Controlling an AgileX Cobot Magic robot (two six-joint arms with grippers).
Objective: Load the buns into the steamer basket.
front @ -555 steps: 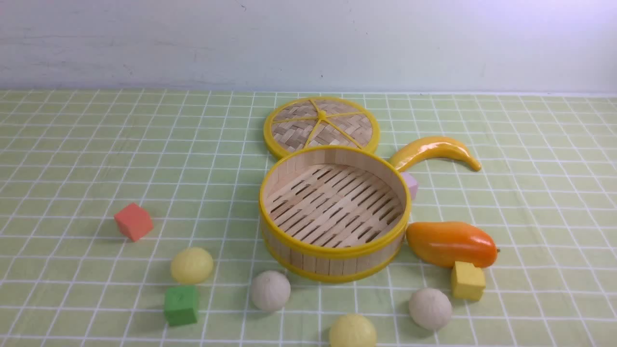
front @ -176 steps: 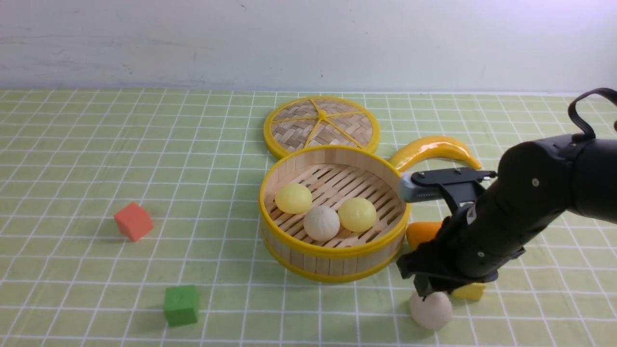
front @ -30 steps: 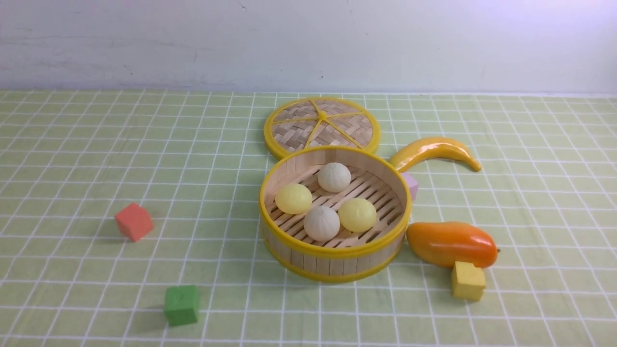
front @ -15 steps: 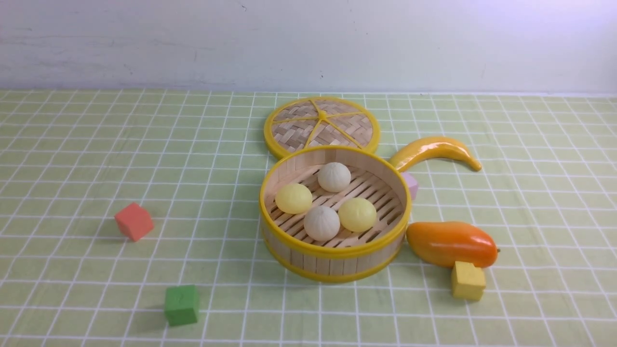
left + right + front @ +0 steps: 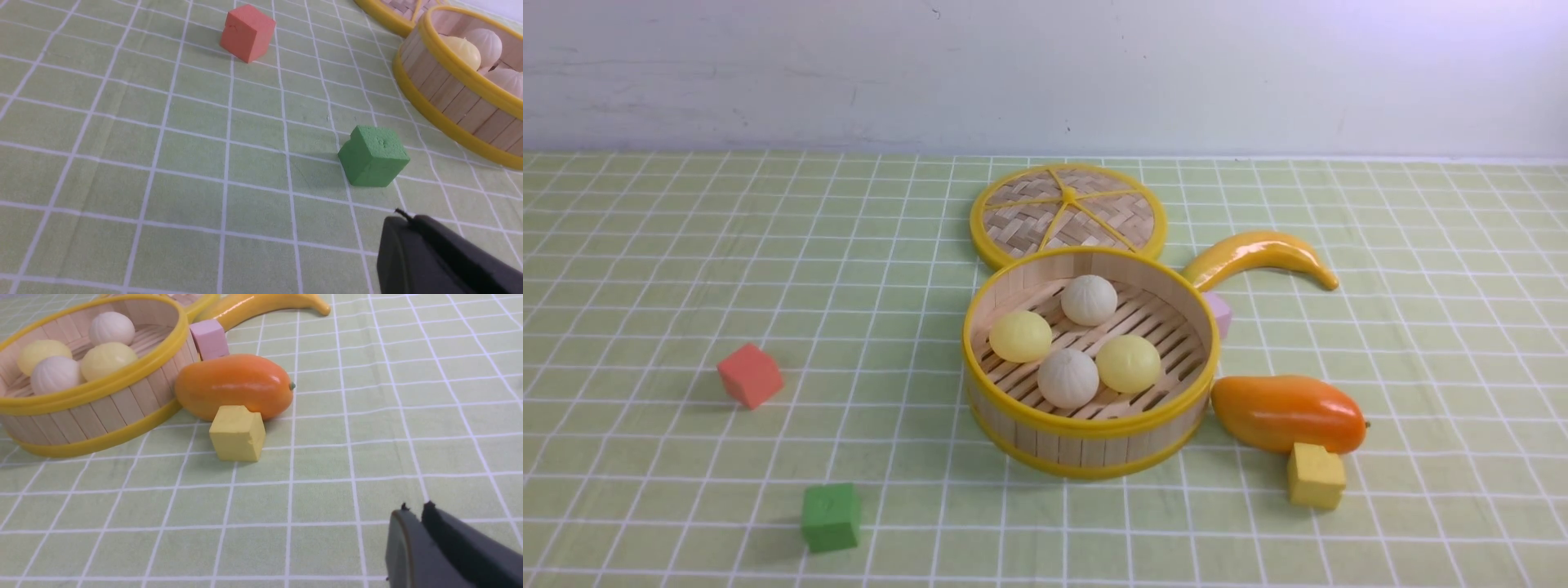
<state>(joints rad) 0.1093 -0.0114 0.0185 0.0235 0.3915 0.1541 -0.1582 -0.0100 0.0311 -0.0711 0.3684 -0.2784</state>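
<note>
You see all four buns (image 5: pixel 1089 300) inside the steamer basket (image 5: pixel 1089 446), mid-worktop toward the far edge | left end effector (image 5: pixel 402 228) pressed together, clear of the green cube (image 5: pixel 374 156) | right end effector (image 5: pixel 412 522) pressed together, empty, apart from the yellow cube (image 5: pixel 237 434) touching the mango (image 5: pixel 234 386)

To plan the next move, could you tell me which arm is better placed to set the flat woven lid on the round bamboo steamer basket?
Probably left: the four buns sit in the bamboo steamer basket; the woven lid lies behind it, and a yellow banana crowds its right side.
</note>
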